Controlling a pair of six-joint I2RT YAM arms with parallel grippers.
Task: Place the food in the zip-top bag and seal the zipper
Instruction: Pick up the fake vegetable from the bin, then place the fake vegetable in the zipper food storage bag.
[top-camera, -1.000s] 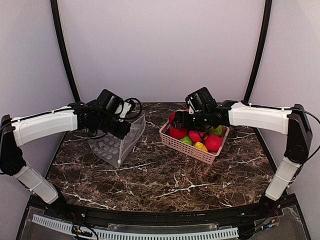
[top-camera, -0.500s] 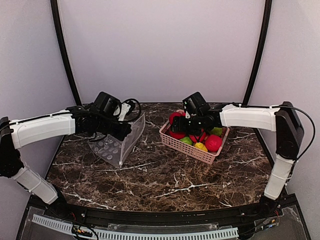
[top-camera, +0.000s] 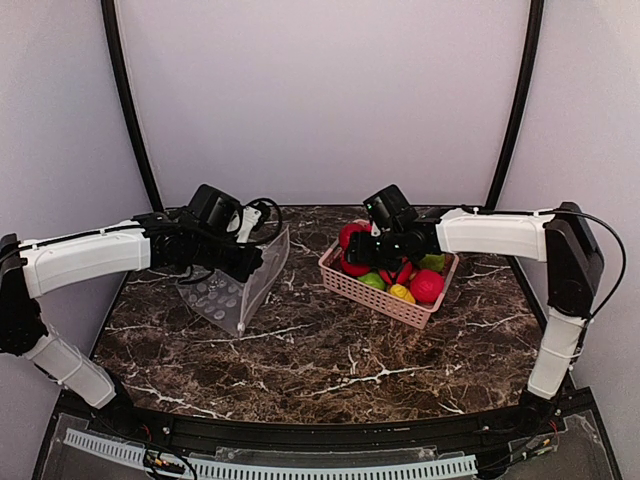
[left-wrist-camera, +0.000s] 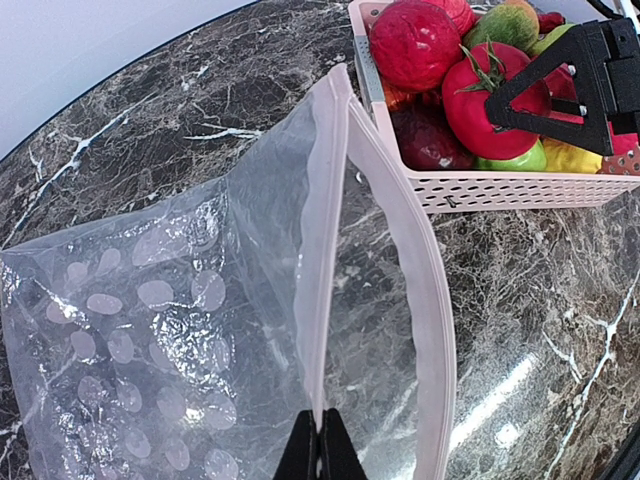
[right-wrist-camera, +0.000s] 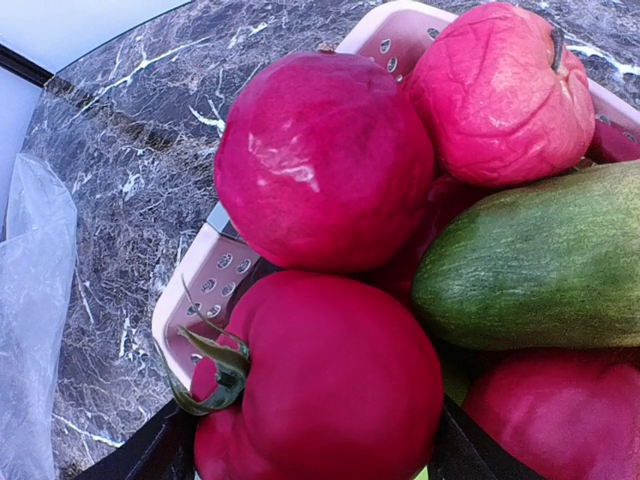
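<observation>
Because the left gripper (left-wrist-camera: 321, 440) is pinched tight on 1 lip of the zipper (left-wrist-camera: 325, 250), we hold the zip-top bag (left-wrist-camera: 150, 330) lifted, its mouth gaping toward the basket (left-wrist-camera: 500, 188). Our right gripper (right-wrist-camera: 310, 455) straddles 1 red tomato (right-wrist-camera: 320, 380) among the food there, jaws spread; whether they press it, we cannot tell.

The zip-top bag (top-camera: 235, 285) stands near the back left corner of the surface (top-camera: 320, 365), its mouth turned right toward the basket (top-camera: 372, 297). The basket sits close by, toward the back right corner, with the food (top-camera: 427, 286) piled in it.
</observation>
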